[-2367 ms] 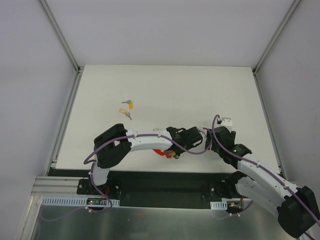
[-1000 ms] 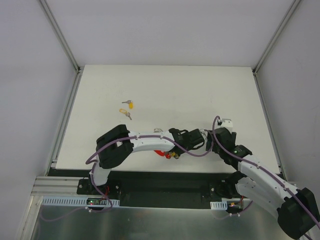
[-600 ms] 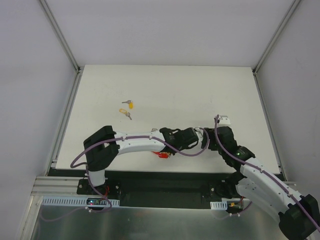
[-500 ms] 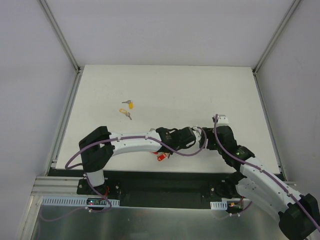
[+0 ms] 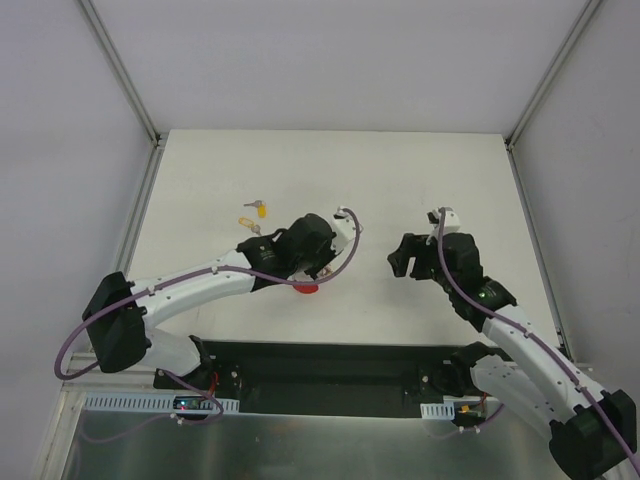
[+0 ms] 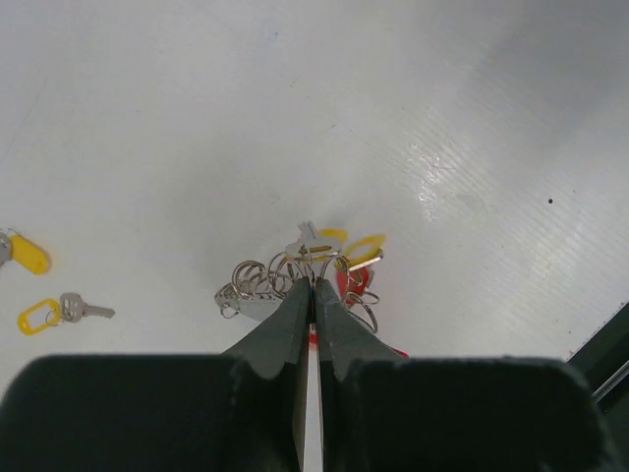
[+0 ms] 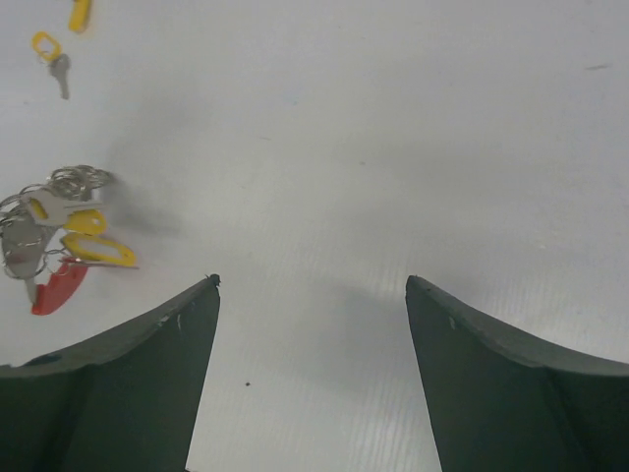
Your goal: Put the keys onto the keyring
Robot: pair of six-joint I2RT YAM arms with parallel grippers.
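Note:
The keyring is a bunch of silver rings with a red clip, and two yellow-headed keys hang on it. My left gripper is shut on one of its rings. From above, the red clip shows under my left gripper. Two more keys lie loose on the table to the far left. My right gripper stands open and apart to the right, with nothing between its fingers. The right wrist view shows the keyring at its left edge.
The white table ends in a black strip at its near edge. Metal rails line both sides, with grey walls round them. The loose keys lie left of the held bunch.
The grippers were together at the near edge. My left arm has swung left and farther out with the keyring, and my right gripper has moved slightly left and farther out, open.

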